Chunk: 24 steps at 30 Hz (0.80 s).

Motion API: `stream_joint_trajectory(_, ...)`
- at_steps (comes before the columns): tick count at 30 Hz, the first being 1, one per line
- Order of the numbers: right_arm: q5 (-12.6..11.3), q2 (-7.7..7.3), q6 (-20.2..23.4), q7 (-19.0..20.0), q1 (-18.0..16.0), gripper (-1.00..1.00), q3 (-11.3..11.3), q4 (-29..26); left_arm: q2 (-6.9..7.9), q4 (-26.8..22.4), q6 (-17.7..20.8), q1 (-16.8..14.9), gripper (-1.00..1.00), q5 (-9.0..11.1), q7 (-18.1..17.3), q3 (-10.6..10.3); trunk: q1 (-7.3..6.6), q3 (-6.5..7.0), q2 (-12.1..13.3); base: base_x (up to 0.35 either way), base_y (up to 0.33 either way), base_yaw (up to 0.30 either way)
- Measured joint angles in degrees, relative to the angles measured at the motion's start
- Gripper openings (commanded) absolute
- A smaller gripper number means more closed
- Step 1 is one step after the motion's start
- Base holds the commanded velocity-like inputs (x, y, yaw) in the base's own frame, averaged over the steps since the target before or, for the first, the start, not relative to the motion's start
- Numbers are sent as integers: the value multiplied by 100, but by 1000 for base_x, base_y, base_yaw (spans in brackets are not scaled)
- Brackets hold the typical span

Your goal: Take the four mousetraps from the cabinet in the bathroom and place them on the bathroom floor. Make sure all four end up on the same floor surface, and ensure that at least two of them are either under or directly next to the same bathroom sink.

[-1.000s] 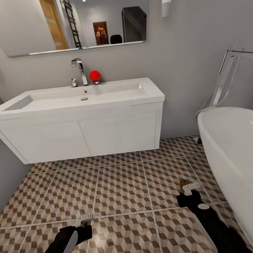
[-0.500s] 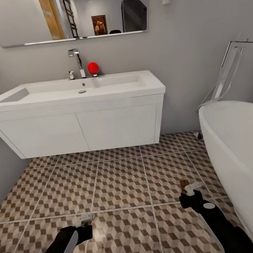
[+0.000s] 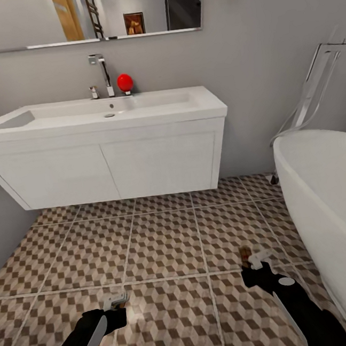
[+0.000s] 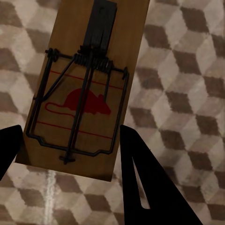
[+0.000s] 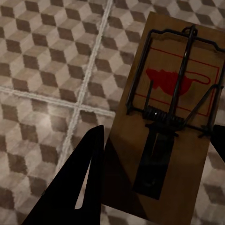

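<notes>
Both grippers hang well above the bathroom floor (image 3: 164, 238), in front of the bathroom sink (image 3: 96, 114) and its white drawer unit. My left gripper (image 3: 115, 300) is shut on a mousetrap (image 4: 79, 93), a brown board with a red mouse print and a dark wire spring, gripped by its long edges between the black fingers (image 4: 140, 178). A second mousetrap (image 5: 173, 108) is clamped the same way in my right gripper (image 3: 256, 260), and its brown end (image 3: 245, 252) pokes out ahead of the fingers. Tiles lie well below both traps. The cabinet is out of view.
A white oval bathtub (image 3: 331, 198) fills the right side, close to my right arm. A red ball (image 3: 125, 81) and a chrome tap (image 3: 100, 74) stand on the sink's back edge, under a mirror (image 3: 96, 15). A grey wall closes the left.
The whole picture has shifted: sink and mirror sit higher and the sink looks nearer, so the camera moved. Both grippers still hold their mousetraps in about the same places.
</notes>
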Motion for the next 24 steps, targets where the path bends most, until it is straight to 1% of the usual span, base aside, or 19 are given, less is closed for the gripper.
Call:
stream_joint_trajectory(10, 0, 0, 0, 1, 0, -100, 1, 0, 0, 0, 0, 0, -100, 0, 0, 0, 220, -248, -401, 0, 0, 0)
stream_joint_trajectory(24, 0, 18, 0, 1, 0, -100, 1, 0, 1, -9, 0, 0, -100, 0, 0, 0, 257, -655, -421, 0, 0, 0)
